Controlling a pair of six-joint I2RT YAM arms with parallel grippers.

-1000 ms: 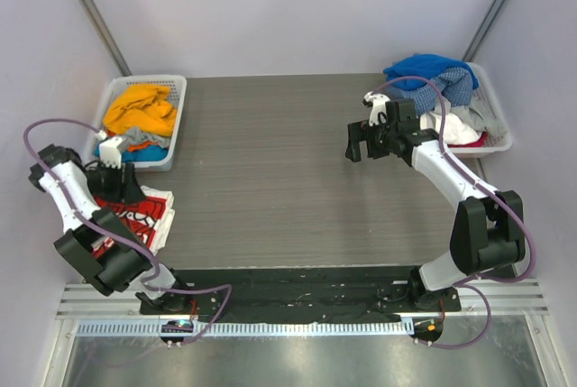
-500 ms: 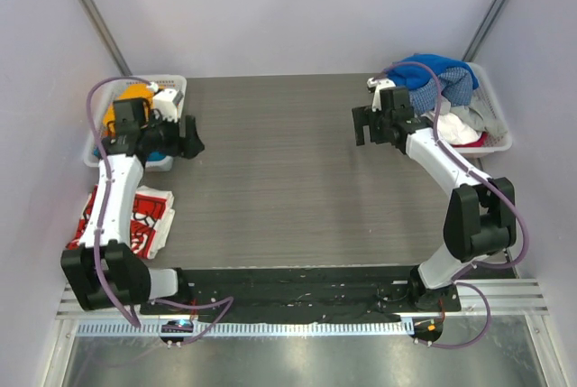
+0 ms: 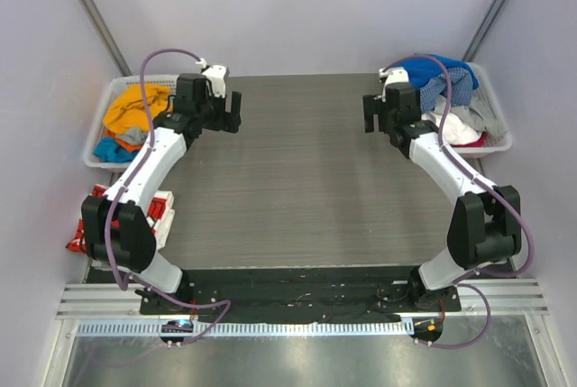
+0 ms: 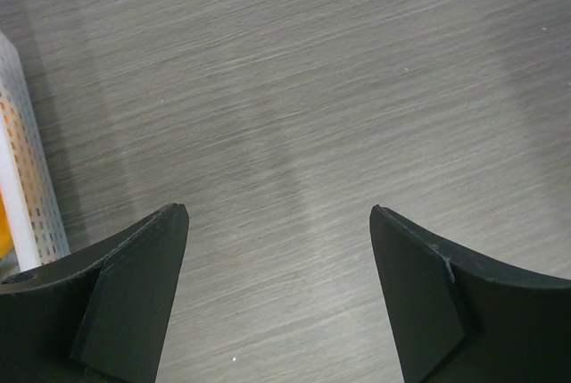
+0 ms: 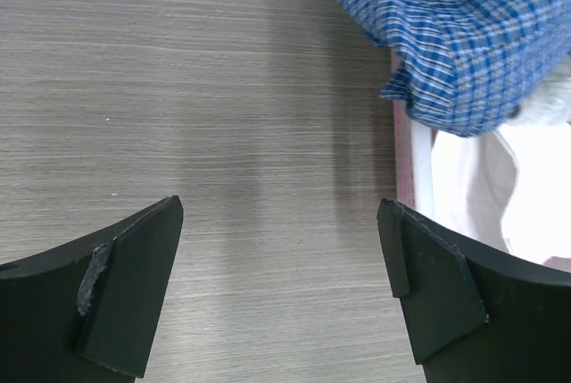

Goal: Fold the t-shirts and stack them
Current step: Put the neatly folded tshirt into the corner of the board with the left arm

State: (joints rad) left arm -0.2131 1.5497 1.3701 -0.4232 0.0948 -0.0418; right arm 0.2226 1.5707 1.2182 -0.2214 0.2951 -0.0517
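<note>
At the bench's far corners, the top view shows two baskets of t-shirts, left basket and right basket, plus one white-and-red shirt at its near-left corner. Left wrist: the left gripper has its jaws spread and empty above bare bench. Right wrist: the right gripper has its jaws likewise released, near one blue-checked shirt at the bench's far-right corner.

Left arm away from the white shirt to the far table (jaws wider).
</note>
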